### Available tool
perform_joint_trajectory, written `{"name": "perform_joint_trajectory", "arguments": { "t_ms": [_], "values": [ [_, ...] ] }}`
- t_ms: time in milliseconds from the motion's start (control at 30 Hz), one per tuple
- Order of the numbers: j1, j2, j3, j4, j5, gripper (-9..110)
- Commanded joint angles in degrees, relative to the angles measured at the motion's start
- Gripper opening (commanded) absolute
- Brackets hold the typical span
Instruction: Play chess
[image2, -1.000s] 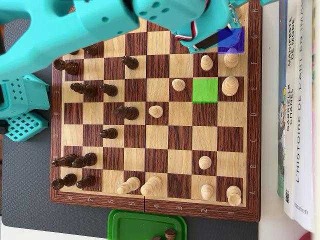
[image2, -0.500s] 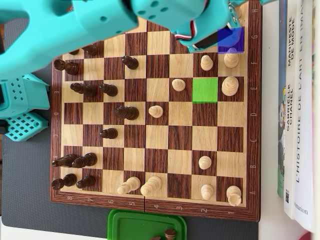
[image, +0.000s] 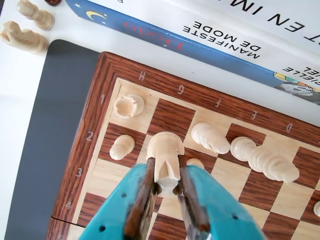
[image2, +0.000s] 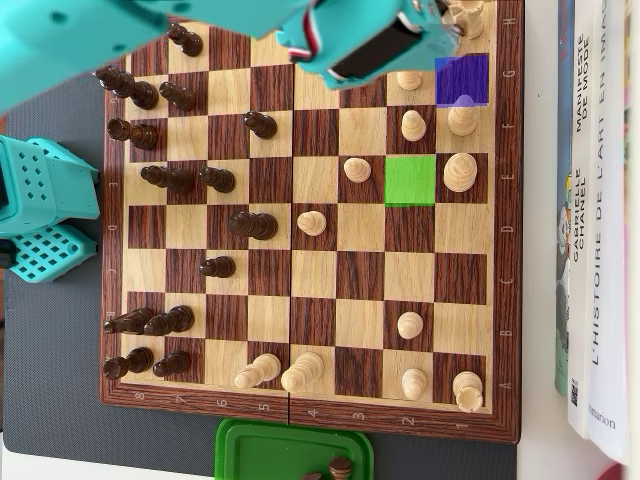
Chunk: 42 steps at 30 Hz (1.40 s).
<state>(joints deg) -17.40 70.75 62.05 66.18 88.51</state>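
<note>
In the wrist view my gripper (image: 165, 165) is shut on a light knight (image: 165, 147), its two fingers clamped on the piece's upper part, above the chessboard (image: 107, 90) near its G and H files. A light rook (image: 128, 106) and a light pawn (image: 121, 147) stand just left of it. A light bishop (image: 210, 138) and a tall light piece (image: 270, 162) stand to the right. In the overhead view the gripper (image2: 420, 35) hangs over the board's top right, hiding the knight. A blue-marked square (image2: 461, 75) looks empty, and a green-marked square (image2: 411, 180) lies below it.
Books (image2: 595, 220) lie along the board's right edge in the overhead view. A green container (image2: 290, 450) holding a dark piece sits below the board. The arm's teal base (image2: 40, 210) is at left. Dark pieces (image2: 165, 178) fill the board's left side. Two light pieces (image: 25, 36) lie off the board.
The arm has pulled up and left in the overhead view, uncovering the top rows and the pawn beside the blue square. No other piece has moved.
</note>
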Motion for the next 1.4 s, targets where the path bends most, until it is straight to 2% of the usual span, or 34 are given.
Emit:
{"name": "perform_joint_trajectory", "arguments": {
  "t_ms": [0, 533, 867, 1367],
  "values": [
    [0.5, 5.8, 1.2, -0.6, 0.0, 2],
    [9.4, 16.1, 16.5, -0.7, -0.2, 2],
    [11.4, 15.7, 20.3, -5.8, -0.3, 2],
    [12.2, 7.8, 20.0, -5.8, -0.3, 2]
  ]
}}
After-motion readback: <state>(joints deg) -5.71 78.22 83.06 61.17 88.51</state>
